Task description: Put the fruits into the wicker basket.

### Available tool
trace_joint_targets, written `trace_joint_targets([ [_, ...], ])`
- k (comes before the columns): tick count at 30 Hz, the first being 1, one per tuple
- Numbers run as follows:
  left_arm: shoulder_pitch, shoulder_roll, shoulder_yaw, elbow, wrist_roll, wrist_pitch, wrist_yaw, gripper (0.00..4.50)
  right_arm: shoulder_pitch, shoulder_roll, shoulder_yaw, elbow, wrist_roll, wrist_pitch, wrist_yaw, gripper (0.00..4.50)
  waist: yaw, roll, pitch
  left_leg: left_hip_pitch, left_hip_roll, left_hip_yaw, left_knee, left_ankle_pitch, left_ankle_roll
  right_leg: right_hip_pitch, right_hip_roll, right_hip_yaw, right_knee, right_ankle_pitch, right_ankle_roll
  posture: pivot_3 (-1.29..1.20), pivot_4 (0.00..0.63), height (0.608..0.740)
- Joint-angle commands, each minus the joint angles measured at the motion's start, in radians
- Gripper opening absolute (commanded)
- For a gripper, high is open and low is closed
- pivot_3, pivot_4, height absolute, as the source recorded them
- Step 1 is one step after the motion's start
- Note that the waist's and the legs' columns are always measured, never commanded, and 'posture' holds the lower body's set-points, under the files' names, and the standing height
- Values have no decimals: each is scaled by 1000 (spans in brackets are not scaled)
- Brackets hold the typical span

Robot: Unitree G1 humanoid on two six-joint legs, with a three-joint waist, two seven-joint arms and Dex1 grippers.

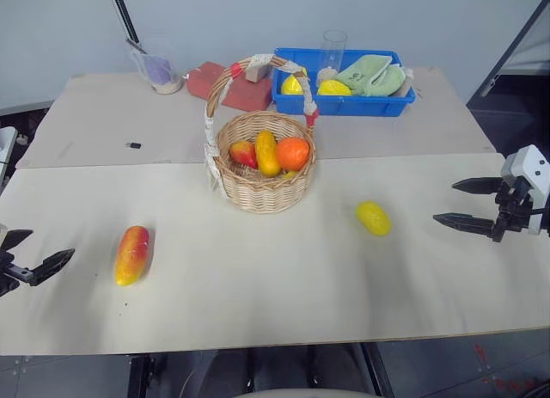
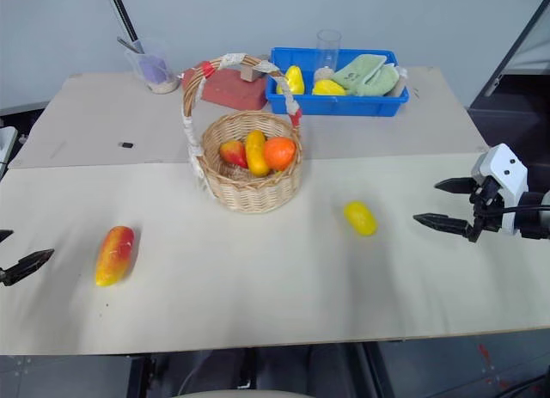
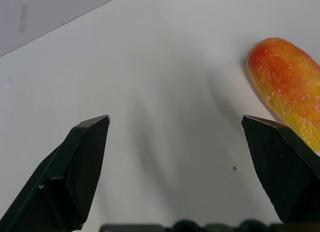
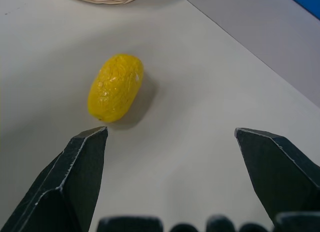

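two fruits on table: bumpy oval lemon [image 1: 373, 217], elongated mango [image 1: 131, 254].

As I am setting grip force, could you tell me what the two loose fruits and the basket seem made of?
Mango: probably painted foam or plastic, matte skin with fine crackle lines. Lemon: likely the same, bumpy, faintly glossy. Wicker basket: woven tan cane, handle wrapped in tape.
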State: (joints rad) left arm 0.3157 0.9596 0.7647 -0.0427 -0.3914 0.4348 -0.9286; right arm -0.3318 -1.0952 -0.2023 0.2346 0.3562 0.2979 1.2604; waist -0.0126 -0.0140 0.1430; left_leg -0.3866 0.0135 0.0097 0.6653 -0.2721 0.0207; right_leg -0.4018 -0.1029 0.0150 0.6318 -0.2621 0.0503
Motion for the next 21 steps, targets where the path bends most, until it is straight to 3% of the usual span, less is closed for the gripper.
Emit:
trace_joint_targets([
  [1,4,-5,36,-23,-9,-35,-21,4500,2,-3,-15,-21,0,1,-2,4492,0,0,0,0,0,0,0,0,0,0,0,0,0,0,0,0,150,740],
  [9,-11,-17,55,-31,-66,28,-37,4500,2,2,-11,-20,-3,-5,-6,4492,0,0,0,0,0,0,0,0,0,0,1,0,0,0,0,0,150,740],
  [12,-10,-46,51,-115,-115,97,-9,4500,-10,16,-9,-43,11,-1,-5,4492,0,0,0,0,0,0,0,0,0,0,1,1,0,0,0,0,150,740],
  [16,-49,-104,33,-267,-235,252,79,4500,-34,31,-7,-150,76,77,15,4492,1,0,0,0,1,0,1,0,0,0,2,1,1,0,0,0,150,740],
  [21,-103,-196,-44,-396,-278,376,253,4500,-96,55,12,-346,213,222,28,4492,1,0,0,0,1,-2,2,0,0,0,3,2,2,0,0,0,150,740],
])
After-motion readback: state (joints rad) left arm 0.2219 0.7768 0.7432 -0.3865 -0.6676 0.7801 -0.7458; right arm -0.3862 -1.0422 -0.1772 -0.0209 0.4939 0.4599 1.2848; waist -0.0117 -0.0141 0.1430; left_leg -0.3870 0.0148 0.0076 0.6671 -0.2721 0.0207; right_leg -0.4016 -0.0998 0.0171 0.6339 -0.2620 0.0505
